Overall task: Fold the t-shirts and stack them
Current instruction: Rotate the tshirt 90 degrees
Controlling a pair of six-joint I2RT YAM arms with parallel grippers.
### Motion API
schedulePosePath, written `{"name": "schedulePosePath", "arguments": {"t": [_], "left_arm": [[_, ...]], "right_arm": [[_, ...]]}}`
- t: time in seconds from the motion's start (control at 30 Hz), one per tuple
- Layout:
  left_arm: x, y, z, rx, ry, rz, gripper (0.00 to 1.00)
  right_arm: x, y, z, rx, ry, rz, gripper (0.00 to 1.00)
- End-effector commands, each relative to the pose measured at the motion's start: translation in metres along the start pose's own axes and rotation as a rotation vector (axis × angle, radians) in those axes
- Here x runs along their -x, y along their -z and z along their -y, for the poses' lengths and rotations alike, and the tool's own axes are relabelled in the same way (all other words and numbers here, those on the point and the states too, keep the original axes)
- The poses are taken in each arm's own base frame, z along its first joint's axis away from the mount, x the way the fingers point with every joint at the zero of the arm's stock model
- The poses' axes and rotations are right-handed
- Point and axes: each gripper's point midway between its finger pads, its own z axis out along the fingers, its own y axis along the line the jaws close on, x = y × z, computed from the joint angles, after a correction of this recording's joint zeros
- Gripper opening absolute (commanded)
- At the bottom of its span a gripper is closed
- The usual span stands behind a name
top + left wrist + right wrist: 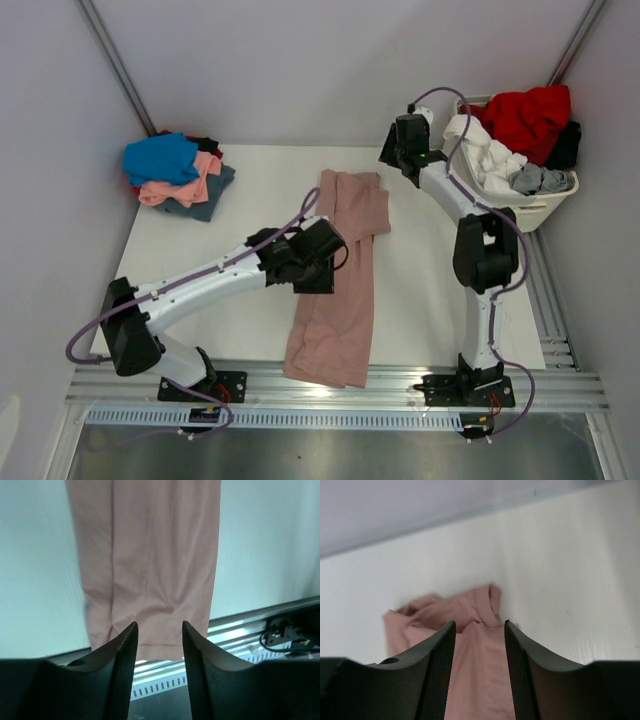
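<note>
White bench surface (420, 290) carries the work; progress is judged as partial.

1. Near edge: the dusty-pink t-shirt (340, 290) lies as a long narrow strip, sides folded in. Its hem end hangs over the near edge of the bench.
2. Mid-length: the left hand (159, 626) hovers over the strip's left border. Its jaws stand moderately apart and hold nothing. The wrist view shows the hem half of the shirt beyond the fingertips, not touching them.
3. Far end: the right hand (479, 624) sits near the rumpled collar end, off to its right. Its jaws are likewise apart and empty.
4. Far left corner: a stack of folded t-shirts (178, 175), blue on top, counts as done.
5. Far right: the laundry basket (540, 215) holds unfolded garments (525, 115).

Remaining, by judgement: cross-folding the pink strip, stacking it, then working through the basket.
</note>
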Motion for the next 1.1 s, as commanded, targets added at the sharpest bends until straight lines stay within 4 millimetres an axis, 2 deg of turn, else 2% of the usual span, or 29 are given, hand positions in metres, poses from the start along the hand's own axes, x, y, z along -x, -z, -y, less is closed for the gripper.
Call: {"name": "schedulePosePath", "arguments": {"t": [0.0,0.07,0.1,0.13,0.17,0.2,0.27,0.3,0.33,0.37,0.4,0.43,0.5,0.53,0.6,0.7,0.73,0.77,0.83,0.87,0.9,0.93,0.97,1.0,1.03,1.07], "left_arm": [[0.045,0.004,-0.018,0.03,0.063,0.108,0.47],[0.069,-0.001,-0.033,0.056,0.078,0.148,0.5],[0.076,-0.009,-0.039,0.08,0.078,0.148,0.52],[0.089,-0.008,-0.039,0.077,0.08,0.166,0.52],[0.099,-0.014,-0.05,0.108,0.071,0.168,0.52],[0.117,-0.017,-0.049,0.126,0.071,0.194,0.52],[0.132,-0.026,-0.058,0.157,0.044,0.197,0.53],[0.151,-0.022,-0.051,0.138,0.048,0.229,0.53],[0.157,-0.036,-0.059,0.165,0.042,0.207,0.53],[0.161,-0.042,-0.062,0.174,0.044,0.195,0.53],[0.18,-0.035,-0.05,0.124,0.053,0.216,0.54],[0.185,-0.051,-0.058,0.141,0.057,0.183,0.54],[0.206,-0.047,-0.053,0.129,0.068,0.202,0.54],[0.209,-0.061,-0.059,0.149,0.062,0.178,0.54],[0.227,-0.059,-0.055,0.126,0.067,0.196,0.54],[0.238,-0.075,-0.053,0.1,0.067,0.171,0.54],[0.249,-0.071,-0.045,0.039,0.069,0.178,0.54],[0.252,-0.084,-0.045,0.028,0.072,0.165,0.54],[0.261,-0.091,-0.038,-0.015,0.063,0.173,0.54],[0.26,-0.106,-0.036,-0.025,0.054,0.155,0.55],[0.266,-0.109,-0.028,-0.066,0.05,0.158,0.55],[0.266,-0.116,-0.024,-0.09,0.037,0.141,0.56],[0.273,-0.11,-0.007,-0.168,0.019,0.143,0.57],[0.263,-0.132,-0.008,-0.172,0.015,0.081,0.57],[0.26,-0.139,-0.007,-0.182,0.008,0.054,0.58],[0.268,-0.134,0.0,-0.209,0.003,0.068,0.58]], "right_arm": [[0.059,0.069,-0.006,-0.035,0.004,0.158,0.48],[0.045,0.083,0.0,-0.055,-0.024,0.145,0.48],[0.027,0.097,0.008,-0.067,-0.028,0.123,0.48],[0.016,0.104,0.007,-0.067,-0.035,0.114,0.48],[0.01,0.11,0.008,-0.064,-0.051,0.123,0.48],[-0.01,0.12,0.018,-0.08,-0.062,0.106,0.48],[-0.024,0.128,0.025,-0.109,-0.087,0.108,0.48],[-0.028,0.134,0.027,-0.108,-0.121,0.104,0.48],[-0.044,0.134,0.033,-0.125,-0.12,0.075,0.47],[-0.051,0.135,0.035,-0.135,-0.122,0.063,0.47],[-0.058,0.136,0.036,-0.137,-0.124,0.055,0.47],[-0.069,0.136,0.038,-0.139,-0.125,0.038,0.47],[-0.081,0.133,0.027,-0.083,-0.147,0.008,0.47],[-0.089,0.129,0.024,-0.06,-0.157,-0.008,0.46],[-0.098,0.127,0.014,-0.006,-0.183,-0.042,0.45],[-0.107,0.128,-0.004,0.067,-0.177,-0.067,0.42],[-0.109,0.131,-0.007,0.068,-0.174,-0.073,0.42],[-0.113,0.135,-0.016,0.077,-0.16,-0.078,0.41],[-0.121,0.144,-0.028,0.094,-0.138,-0.099,0.41],[-0.124,0.152,-0.033,0.105,-0.12,-0.102,0.41],[-0.135,0.161,-0.043,0.117,-0.088,-0.111,0.41],[-0.143,0.167,-0.046,0.118,-0.07,-0.132,0.41],[-0.147,0.176,-0.049,0.129,-0.071,-0.138,0.41],[-0.164,0.185,-0.052,0.143,-0.057,-0.178,0.4],[-0.172,0.192,-0.052,0.148,-0.055,-0.201,0.4],[-0.172,0.203,-0.056,0.173,-0.065,-0.202,0.39]]}}
